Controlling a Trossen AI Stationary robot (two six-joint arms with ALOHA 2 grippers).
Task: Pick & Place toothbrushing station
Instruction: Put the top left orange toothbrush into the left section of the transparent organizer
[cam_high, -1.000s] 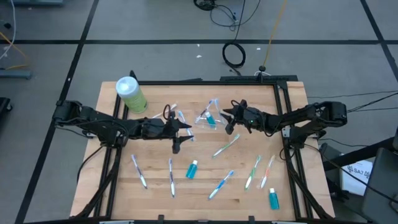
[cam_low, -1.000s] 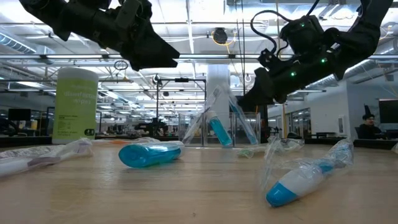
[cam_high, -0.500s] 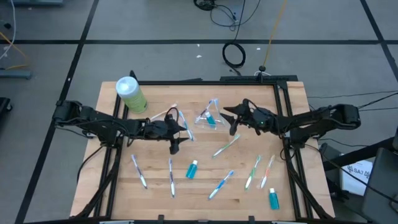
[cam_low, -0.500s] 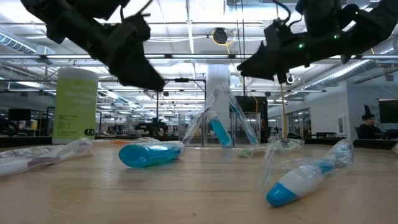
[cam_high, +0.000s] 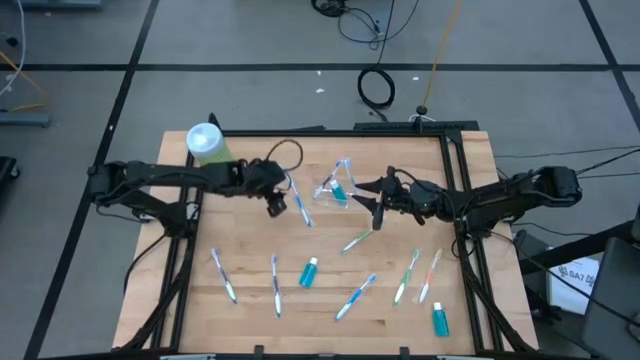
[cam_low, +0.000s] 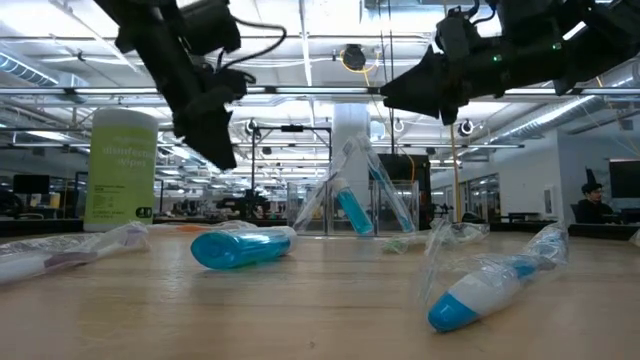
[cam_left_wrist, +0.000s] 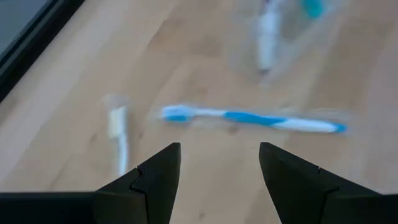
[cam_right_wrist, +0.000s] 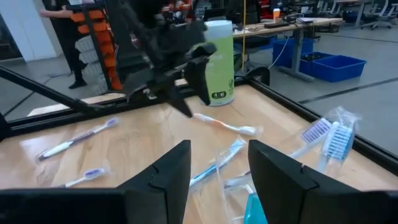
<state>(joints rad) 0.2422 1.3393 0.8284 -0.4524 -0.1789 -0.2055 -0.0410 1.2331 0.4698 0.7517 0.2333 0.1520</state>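
Note:
A small clear cup (cam_high: 335, 186) stands at the table's middle, toward the far side, holding a teal tube and some toothbrushes; it also shows in the low view (cam_low: 352, 195). Thin wrapped toothbrushes lie loose on the wood, among them a blue one (cam_left_wrist: 249, 118) and a green one (cam_high: 362, 238). Teal white-capped tubes (cam_high: 309, 271) (cam_high: 440, 320) lie near the front. My left gripper (cam_high: 274, 207) (cam_left_wrist: 217, 149) is open and empty above the blue toothbrush, left of the cup. My right gripper (cam_high: 376, 208) (cam_right_wrist: 217, 146) is open and empty, just right of the cup, above the table.
A large green white-lidded canister (cam_high: 210, 150) stands at the far left corner. More toothbrushes (cam_high: 222, 275) (cam_high: 276, 285) (cam_high: 355, 297) (cam_high: 405, 277) lie along the near half. A black frame (cam_high: 455, 200) borders the table. People show in the room behind.
My left gripper has swung toward the table's far left, the arm drawing back toward the canister, and has tipped steeply down. My right gripper has risen and drifted slightly toward the right edge. Nothing on the table has moved.

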